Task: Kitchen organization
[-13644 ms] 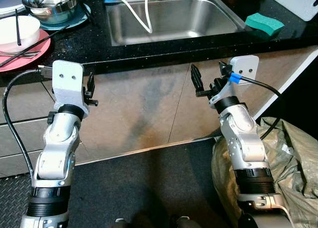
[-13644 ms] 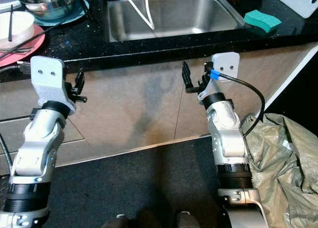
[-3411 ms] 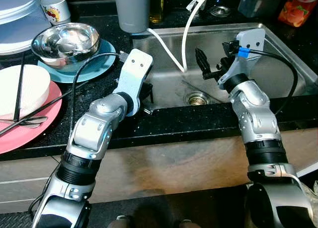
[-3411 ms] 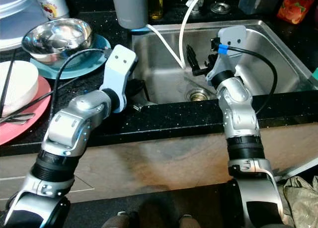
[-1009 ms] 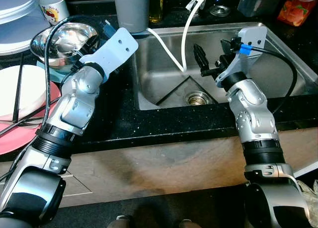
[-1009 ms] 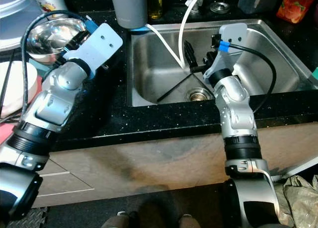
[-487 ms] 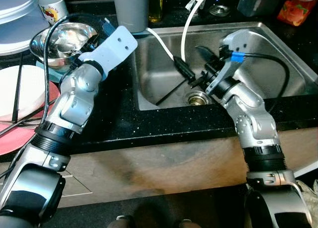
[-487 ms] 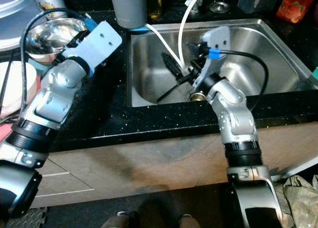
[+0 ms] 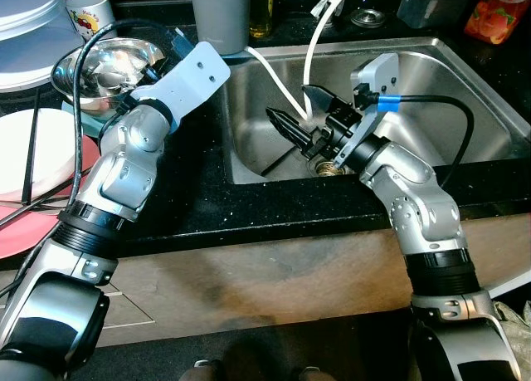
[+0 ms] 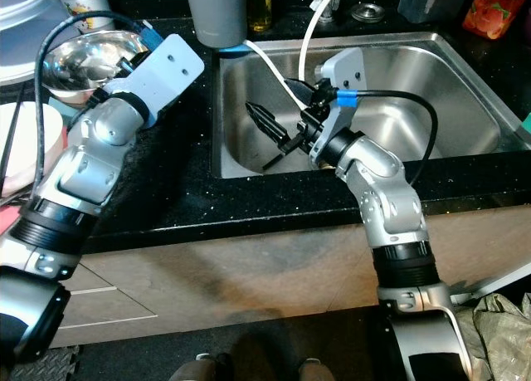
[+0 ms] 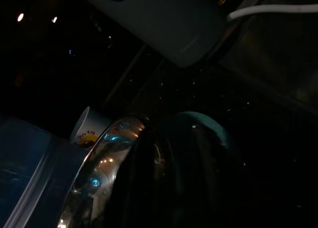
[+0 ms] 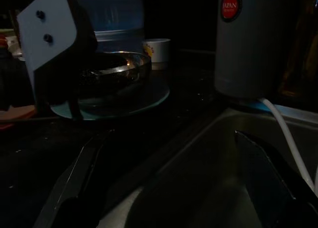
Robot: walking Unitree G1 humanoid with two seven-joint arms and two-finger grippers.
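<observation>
Over the stainless steel sink [image 9: 465,90] the right gripper [image 9: 299,115] spreads its black fingers [image 9: 284,124] open above a thin black stick [image 10: 280,158], while the left gripper [image 9: 133,86], fingers hidden, reaches the shiny steel bowl [image 9: 99,70] on the black worktop [image 9: 191,207].

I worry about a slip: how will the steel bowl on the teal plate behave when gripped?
The steel bowl looks polished, so the left end effector beside it may find its rim slippery. It seems thin and light, probably rigid. Sitting loose on the teal plate, it could slide or rock if pushed.
</observation>
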